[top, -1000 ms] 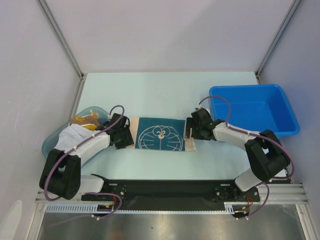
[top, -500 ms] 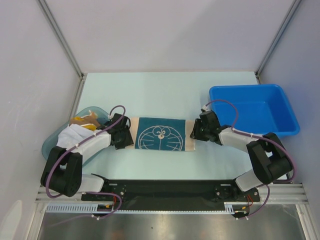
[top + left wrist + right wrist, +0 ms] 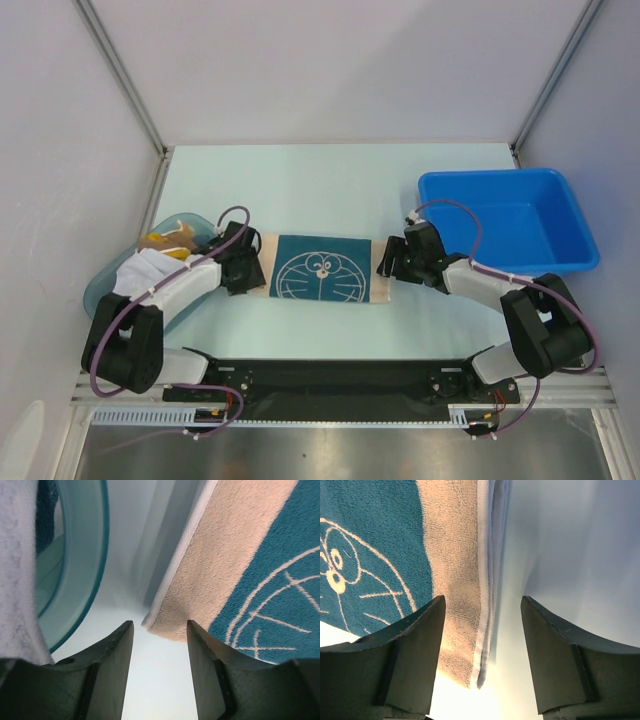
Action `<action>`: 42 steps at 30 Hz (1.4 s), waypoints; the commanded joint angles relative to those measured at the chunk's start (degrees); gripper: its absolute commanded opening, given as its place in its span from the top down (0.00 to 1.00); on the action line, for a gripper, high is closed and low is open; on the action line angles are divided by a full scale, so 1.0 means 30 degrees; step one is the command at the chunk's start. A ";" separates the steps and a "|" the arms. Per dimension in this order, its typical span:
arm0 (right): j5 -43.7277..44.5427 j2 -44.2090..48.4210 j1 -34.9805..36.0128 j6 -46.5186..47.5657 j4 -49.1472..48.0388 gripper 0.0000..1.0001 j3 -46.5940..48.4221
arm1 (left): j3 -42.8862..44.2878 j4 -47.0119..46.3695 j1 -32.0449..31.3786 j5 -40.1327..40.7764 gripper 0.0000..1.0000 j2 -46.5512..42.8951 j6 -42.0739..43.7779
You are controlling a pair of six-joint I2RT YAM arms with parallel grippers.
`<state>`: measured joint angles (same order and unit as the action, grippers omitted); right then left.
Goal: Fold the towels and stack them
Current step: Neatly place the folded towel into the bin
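Note:
A teal-blue towel (image 3: pixel 322 268) with a white cartoon face and tan end bands lies folded flat on the table between the arms. My left gripper (image 3: pixel 255 277) is open and empty at its left end; the left wrist view shows the tan corner (image 3: pixel 200 600) just beyond the fingertips (image 3: pixel 125 640). My right gripper (image 3: pixel 385 265) is open and empty at the towel's right end; the right wrist view shows the folded tan edge (image 3: pixel 470 630) between the fingers, not gripped. More towels, white (image 3: pixel 150 270) and orange-brown (image 3: pixel 170 240), lie in the teal tub (image 3: pixel 105 285).
A blue plastic bin (image 3: pixel 505 220) stands at the right, just behind my right arm. The translucent teal tub's rim (image 3: pixel 95 570) is close to my left gripper. Grey walls enclose the table on three sides.
My right gripper has begun to close at the towel's end. My left gripper has shifted slightly. The towel lies still.

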<state>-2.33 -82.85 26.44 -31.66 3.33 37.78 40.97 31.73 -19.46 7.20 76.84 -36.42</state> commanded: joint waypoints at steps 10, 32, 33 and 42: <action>0.1713 -0.2002 0.1442 -0.1897 -0.0877 0.37 -0.0142 | 0.2690 0.0412 0.0043 0.0353 0.46 -0.0654 0.0305; 0.2678 -0.0712 0.1618 0.2492 0.5116 1.00 0.4482 | 0.0342 -0.2402 0.0013 -0.3366 0.44 0.0406 -0.0515; 0.3057 -0.0772 0.1618 0.2671 0.5738 1.00 0.4980 | 0.0666 -0.1995 0.0013 -0.3483 0.43 0.0171 -0.0428; 0.5196 -0.0978 0.1647 0.4721 1.0487 1.00 0.9727 | 0.4066 0.0409 0.0043 -0.2430 0.40 -0.1382 0.1300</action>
<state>8.54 -86.89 31.07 -21.47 27.33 61.54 50.00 30.30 -19.46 -0.64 75.29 -34.98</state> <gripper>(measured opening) 0.043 0.602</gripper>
